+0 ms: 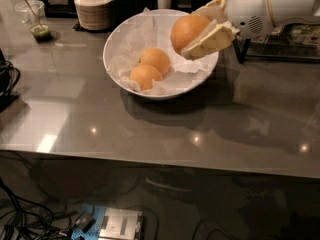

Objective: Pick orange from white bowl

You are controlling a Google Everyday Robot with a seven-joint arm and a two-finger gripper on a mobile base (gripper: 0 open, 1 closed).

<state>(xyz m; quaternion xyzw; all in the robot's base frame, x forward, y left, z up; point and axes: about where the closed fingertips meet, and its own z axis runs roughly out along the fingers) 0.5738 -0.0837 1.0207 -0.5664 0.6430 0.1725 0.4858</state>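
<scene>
The white bowl lined with crinkled white paper stands on the grey counter. Two oranges lie in it, one behind the other. My gripper comes in from the upper right and is shut on a third orange. It holds this orange lifted above the bowl's right side, clear of the paper. The cream fingers clasp the fruit on its right and far sides.
A stack of small beige bowls stands behind the bowl at the back left. A clear cup with green liquid and a stick stands at the far left. Dark containers line the back edge. Cables hang off the left edge.
</scene>
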